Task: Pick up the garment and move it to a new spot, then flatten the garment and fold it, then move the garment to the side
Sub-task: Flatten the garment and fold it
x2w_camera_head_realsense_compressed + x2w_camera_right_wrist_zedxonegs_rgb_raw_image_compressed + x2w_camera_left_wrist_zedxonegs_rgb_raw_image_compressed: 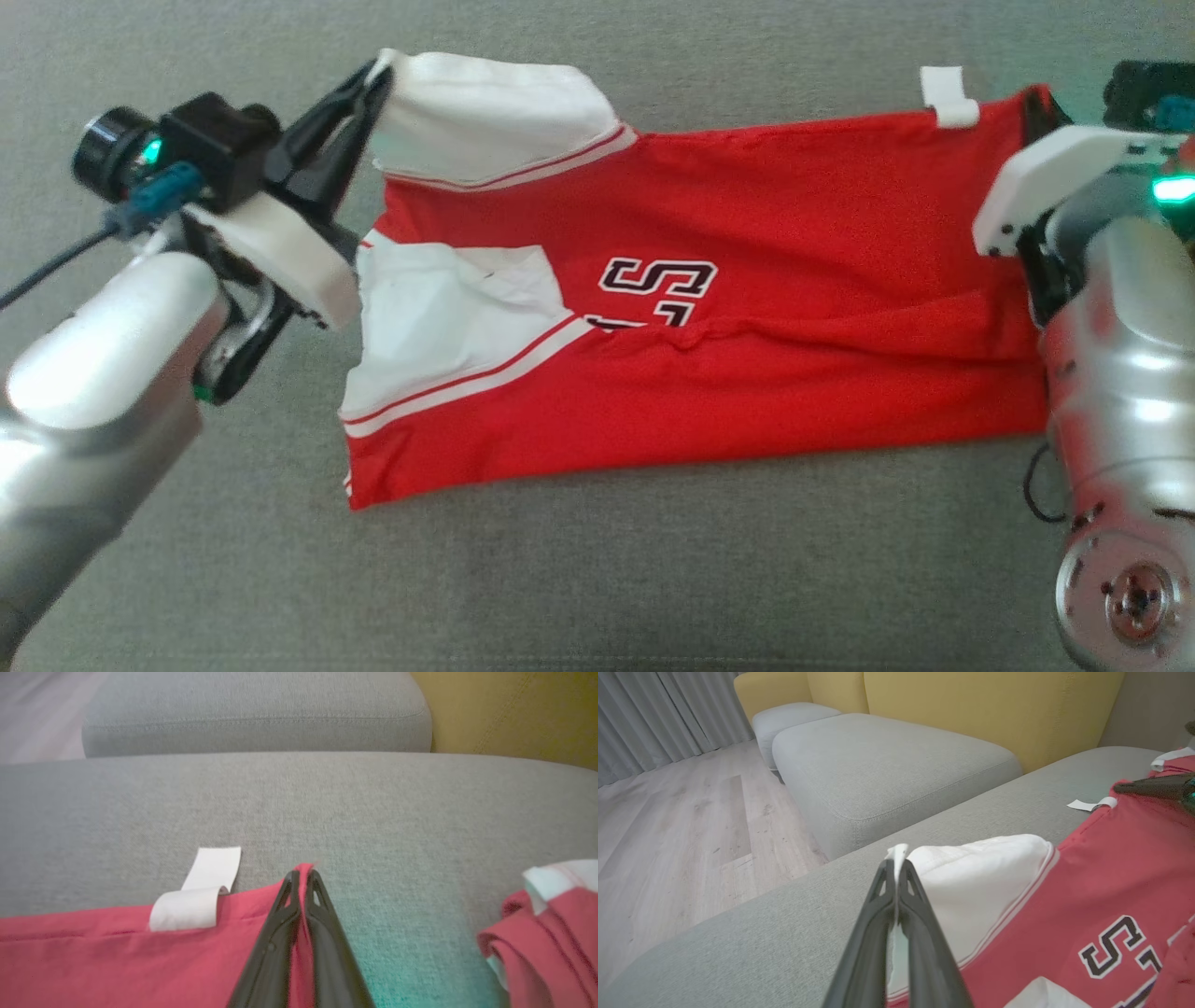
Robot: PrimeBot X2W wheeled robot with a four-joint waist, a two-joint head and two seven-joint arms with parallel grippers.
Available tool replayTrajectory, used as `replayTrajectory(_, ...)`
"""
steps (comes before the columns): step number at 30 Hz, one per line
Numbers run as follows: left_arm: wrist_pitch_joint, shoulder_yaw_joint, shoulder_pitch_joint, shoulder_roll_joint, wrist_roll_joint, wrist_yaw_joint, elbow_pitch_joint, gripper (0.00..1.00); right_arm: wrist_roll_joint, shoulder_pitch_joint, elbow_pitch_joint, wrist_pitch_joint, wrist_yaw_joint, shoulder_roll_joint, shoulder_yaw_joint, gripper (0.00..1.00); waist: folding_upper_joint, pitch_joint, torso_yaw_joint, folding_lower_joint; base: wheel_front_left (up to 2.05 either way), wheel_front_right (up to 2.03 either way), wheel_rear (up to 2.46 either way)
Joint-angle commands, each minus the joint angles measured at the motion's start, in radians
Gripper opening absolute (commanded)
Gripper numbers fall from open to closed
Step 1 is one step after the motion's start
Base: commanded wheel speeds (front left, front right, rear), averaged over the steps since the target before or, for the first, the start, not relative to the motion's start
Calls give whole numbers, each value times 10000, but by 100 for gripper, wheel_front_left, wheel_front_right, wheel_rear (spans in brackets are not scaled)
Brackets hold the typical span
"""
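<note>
The garment (747,280) is a red jersey with white sleeves and black lettering, spread sideways across a grey cushion. My left gripper (378,79) is shut on the edge of the upper white sleeve (485,112), lifting it slightly. In the left wrist view the fingers (915,914) pinch that white sleeve's hem (899,851). My right gripper (1036,107) is shut on the red hem corner at the far right. The right wrist view shows the right gripper (303,877) clamping red cloth (117,961), with a white care tag (201,896) to its left.
The grey sofa cushion (597,579) stretches under everything. A second grey cushion (887,765) and yellow backrest (994,709) lie beyond, with wooden floor (682,835) and curtains off the cushion's edge. Another bunched red and white cloth (546,933) sits at the right in the right wrist view.
</note>
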Motion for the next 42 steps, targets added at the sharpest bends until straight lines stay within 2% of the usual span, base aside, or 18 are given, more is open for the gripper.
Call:
replayTrajectory(1,-51,591,-268,521,-115,114,-32,0,276,-654,-117,-337,-9,139,367,0,0,-98,-135,-1,0,0,0)
replayTrajectory(5,-86,756,-472,638,-154,191,340,0,1179,-1295,420,-1046,-9,162,1119,0,0,-109,-366,-1,0,0,0)
replayTrajectory(11,-218,1010,-1423,522,28,191,1260,0,2681,-2246,786,-1588,-9,39,2201,0,0,159,-588,-1,0,0,0)
replayTrajectory(18,-605,1214,-2880,-96,302,-8,2870,0,4381,-2876,530,-2214,-9,-213,3331,0,0,481,-694,-1,0,0,0)
replayTrajectory(24,-971,1050,-3462,-709,588,-289,4076,0,5443,-2853,422,-2271,-9,-430,4091,0,0,510,-692,-1,0,0,0)
replayTrajectory(31,-1331,750,-2879,-1233,724,-706,4893,0,6679,-2108,304,-1867,-9,-1038,5186,0,0,180,-394,-1,0,0,0)
replayTrajectory(38,-1394,481,-1924,-1175,728,-942,4667,0,7557,-1216,172,-1283,-9,-1684,6026,0,0,-386,-100,-1,0,0,0)
replayTrajectory(42,-792,107,-1040,-959,416,-1142,4110,0,7983,-499,9,-649,-9,-2247,6890,0,0,-703,79,-1,0,0,0)
